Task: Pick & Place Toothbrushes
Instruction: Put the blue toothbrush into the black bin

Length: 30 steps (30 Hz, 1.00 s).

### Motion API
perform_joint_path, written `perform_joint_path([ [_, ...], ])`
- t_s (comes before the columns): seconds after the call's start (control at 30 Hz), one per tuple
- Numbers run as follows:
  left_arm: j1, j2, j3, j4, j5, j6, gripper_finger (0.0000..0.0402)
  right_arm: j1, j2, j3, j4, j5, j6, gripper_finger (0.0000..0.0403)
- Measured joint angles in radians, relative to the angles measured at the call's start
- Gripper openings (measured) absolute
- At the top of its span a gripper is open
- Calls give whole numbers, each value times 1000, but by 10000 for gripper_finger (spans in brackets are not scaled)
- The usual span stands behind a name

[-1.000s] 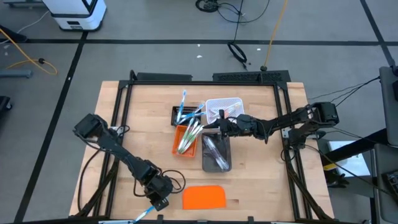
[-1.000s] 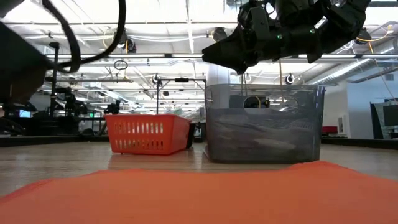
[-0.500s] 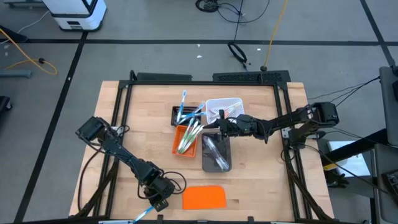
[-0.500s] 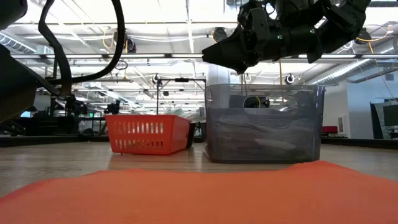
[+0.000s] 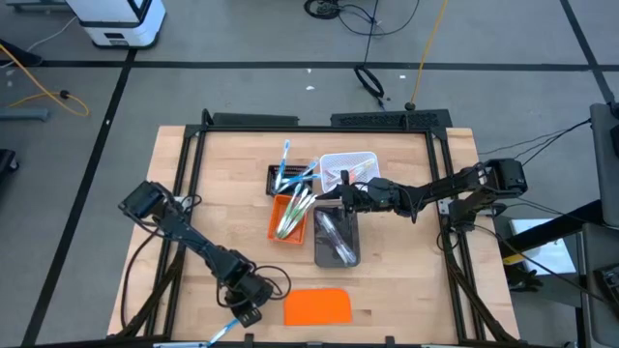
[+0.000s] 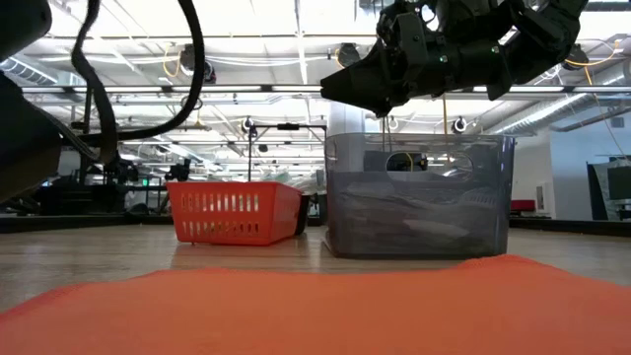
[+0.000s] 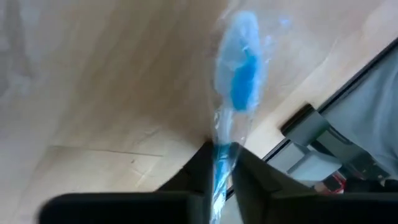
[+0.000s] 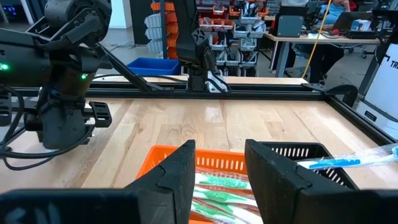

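Toothbrush (image 7: 239, 81), blue, wrapped in clear film, sits pinched at its handle in the left gripper (image 7: 219, 163), at the worktop (image 5: 222, 193) edge just beside the orange slab (image 5: 317, 306). Probably light, stiff, with slippery film: grip mid-handle, not the head. Right gripper (image 8: 219, 163) is spread, empty, over the orange tray (image 8: 208, 163) of green brushes (image 8: 217, 196).

An orange slab (image 6: 325, 306) is filling the foreground of the wooden table (image 6: 89, 258). Behind it, an orange slotted tray (image 6: 234, 212) is sitting beside a grey translucent tray (image 6: 419, 194). A dark gripper (image 6: 340, 91) is hanging above the grey one.
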Motion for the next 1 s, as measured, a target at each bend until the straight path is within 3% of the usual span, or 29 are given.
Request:
perform_joint_path([
  [0.1, 8, 0, -1, 3, 18, 16, 11, 0, 0, 0, 0, 0, 0, 130],
  [0.5, 15, -68, -1, -38, 6, 82, 1, 0, 0, 0, -8, 1, 0, 130],
  [0.67, 29, -175, 0, -98, -93, 127, 0, 0, 0, 0, -8, 1, 0, 130],
  [1.0, 101, -406, 0, -265, -424, 299, 0, 0, 0, 0, -7, 0, 0, 130],
])
